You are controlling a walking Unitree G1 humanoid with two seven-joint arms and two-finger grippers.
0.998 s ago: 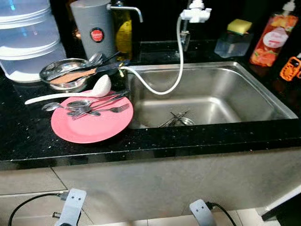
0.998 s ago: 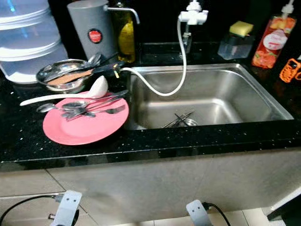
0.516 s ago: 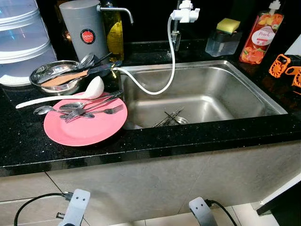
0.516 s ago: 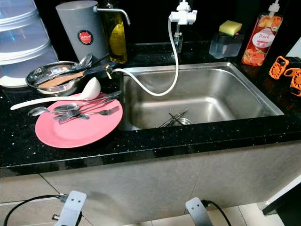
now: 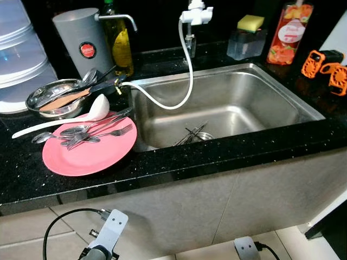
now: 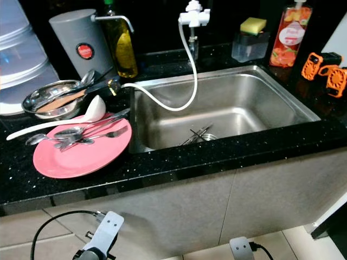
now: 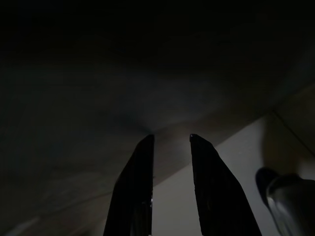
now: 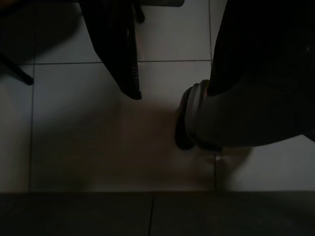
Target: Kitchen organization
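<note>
My pink plate point(image 5: 89, 153) sits left of the sink point(image 5: 282, 89), near the surface point(image 5: 227, 157) edge; my left pincer point(image 7: 171, 142) hangs apart, my right pincer's state unclear.

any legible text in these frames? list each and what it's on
Red round badge on the grey canister: has white lettering, too small and blurred to read now.
Label on the orange soap bottle: a script word on a white oval, too blurred to read.
Label on the oil bottle: yellow, nothing readable.
Nothing legible on the orange tools, the sponge holder or the pink plate.
</note>
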